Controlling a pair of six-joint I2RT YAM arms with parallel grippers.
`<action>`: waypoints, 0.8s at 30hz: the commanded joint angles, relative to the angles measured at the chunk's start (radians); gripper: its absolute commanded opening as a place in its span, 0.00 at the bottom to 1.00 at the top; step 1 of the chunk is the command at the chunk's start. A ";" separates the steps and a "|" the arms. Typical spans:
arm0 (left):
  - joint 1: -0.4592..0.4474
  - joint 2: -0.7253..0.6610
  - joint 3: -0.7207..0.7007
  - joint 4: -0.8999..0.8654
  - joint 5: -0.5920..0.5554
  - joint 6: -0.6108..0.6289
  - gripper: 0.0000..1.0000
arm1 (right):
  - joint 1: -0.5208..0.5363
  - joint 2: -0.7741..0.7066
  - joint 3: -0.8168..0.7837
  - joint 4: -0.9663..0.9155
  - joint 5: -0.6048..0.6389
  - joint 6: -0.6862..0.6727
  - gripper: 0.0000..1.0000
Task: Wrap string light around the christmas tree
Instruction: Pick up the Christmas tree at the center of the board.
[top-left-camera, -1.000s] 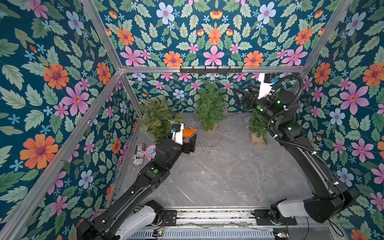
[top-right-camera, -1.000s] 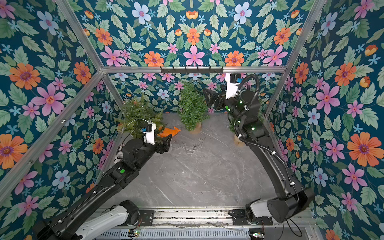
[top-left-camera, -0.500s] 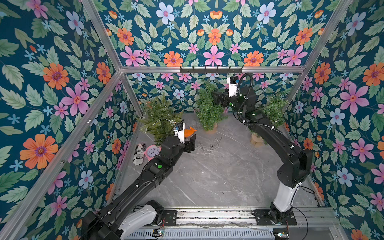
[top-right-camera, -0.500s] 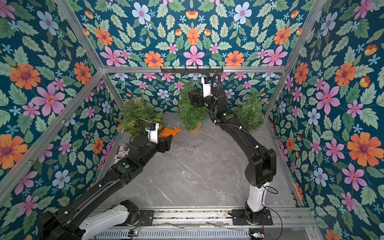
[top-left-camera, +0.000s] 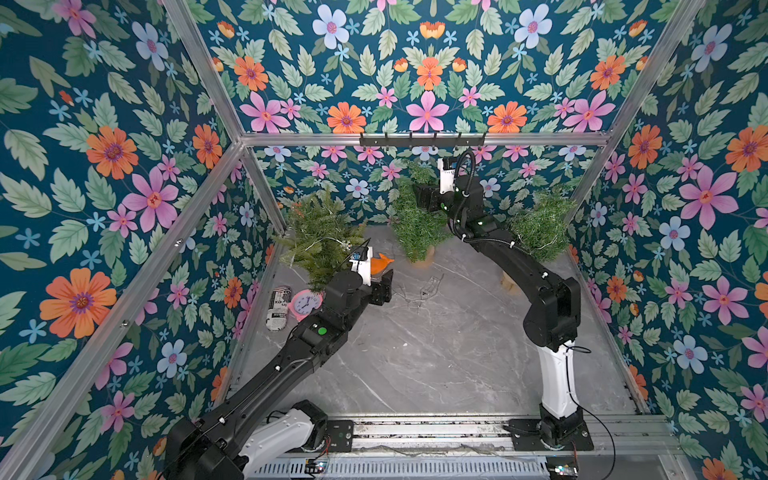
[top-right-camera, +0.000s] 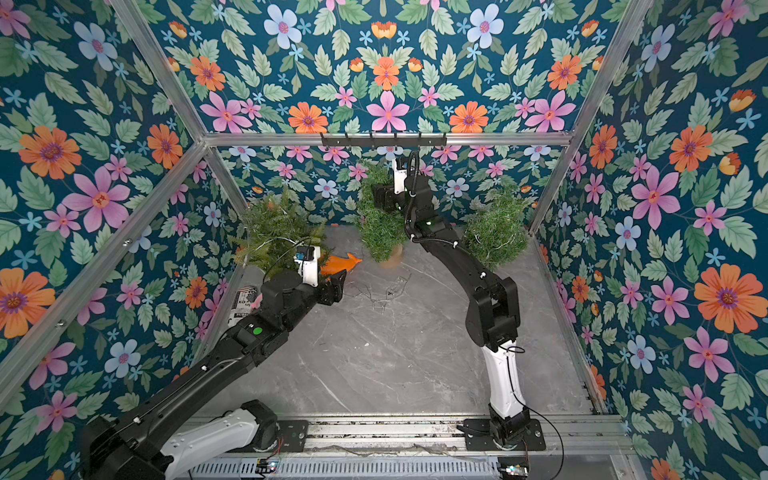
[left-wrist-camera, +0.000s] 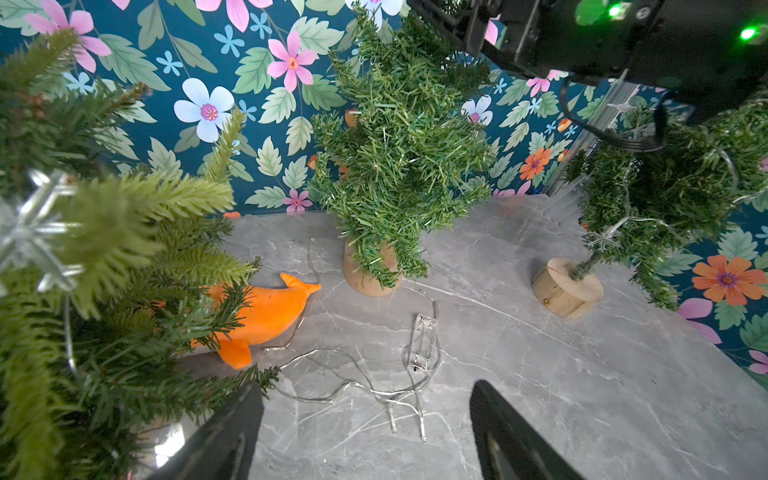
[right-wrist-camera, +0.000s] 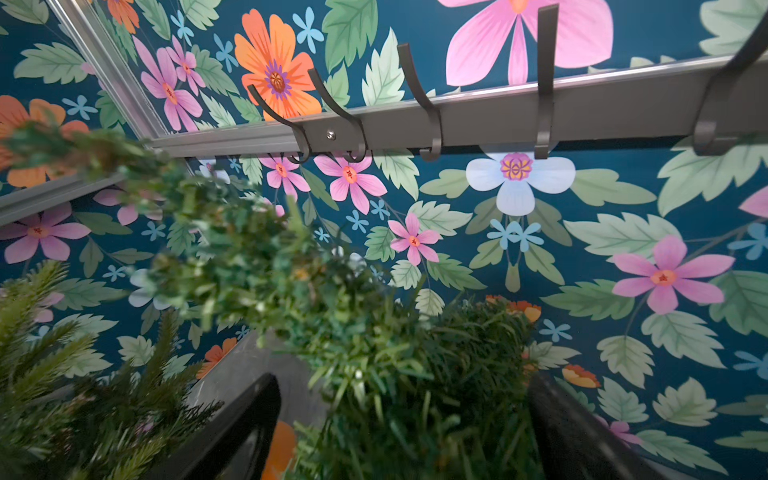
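The left gripper (left-wrist-camera: 365, 415) hovers with jaws apart and empty over the string light (left-wrist-camera: 357, 376). The light lies in a loose tangle on the tabletop (left-wrist-camera: 540, 395) toward its back edge, just in front of the middle christmas tree (left-wrist-camera: 395, 145). The right gripper (right-wrist-camera: 407, 399), jaws wide, straddles that tree's top without clamping. I'd say this is the pickup step: next the right must close on the tree's top.

top views: overhead, facing back wall (top-left-camera: 424, 83) | wrists: close, sharing middle tree (left-wrist-camera: 399, 145)
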 joint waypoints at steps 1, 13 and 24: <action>-0.001 0.003 -0.009 0.003 -0.054 0.056 0.81 | 0.003 0.045 0.062 0.035 0.037 -0.011 0.88; 0.001 0.003 0.002 -0.005 -0.031 0.031 0.81 | 0.008 0.084 0.163 0.013 0.077 -0.045 0.27; 0.001 0.002 0.004 -0.011 -0.066 0.029 0.81 | 0.030 -0.001 0.283 -0.078 0.138 -0.151 0.00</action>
